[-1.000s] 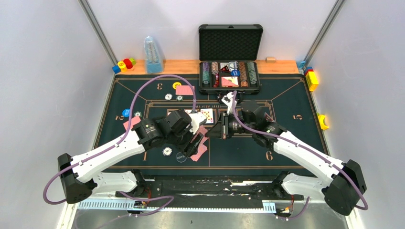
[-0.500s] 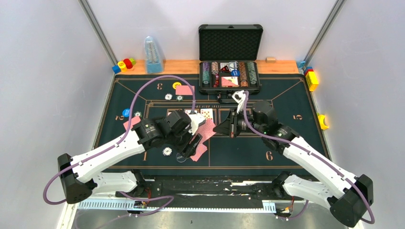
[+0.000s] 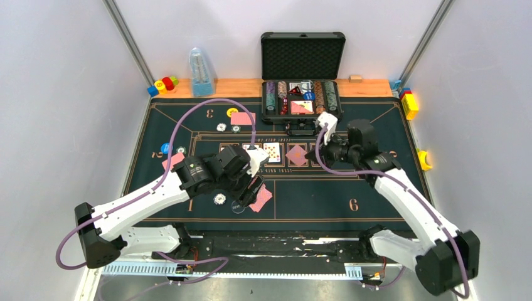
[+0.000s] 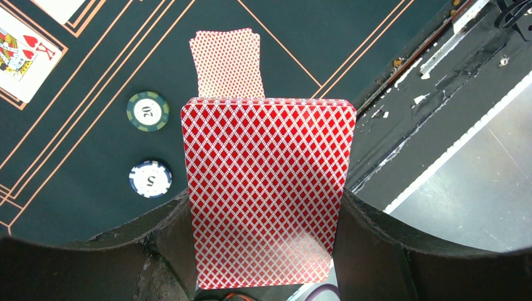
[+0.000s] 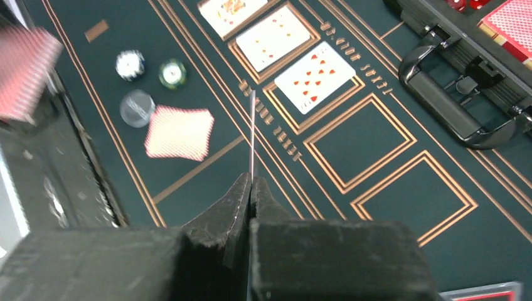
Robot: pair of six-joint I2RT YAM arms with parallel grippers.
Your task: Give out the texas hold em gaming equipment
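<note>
Open case [image 3: 303, 55]: chips [image 3: 271, 97], cards [image 3: 302, 107]

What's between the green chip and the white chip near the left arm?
Nothing: bare felt separates the green chip and the white chip, as the left wrist view shows.

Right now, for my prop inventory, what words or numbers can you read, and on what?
"20": green-edged chip.
"5": blue-edged chip.
"K": king of hearts card.
"3": mat, far left.
"6": same mat, near right.
Too small or blurred: mat lettering, dark disc print.
</note>
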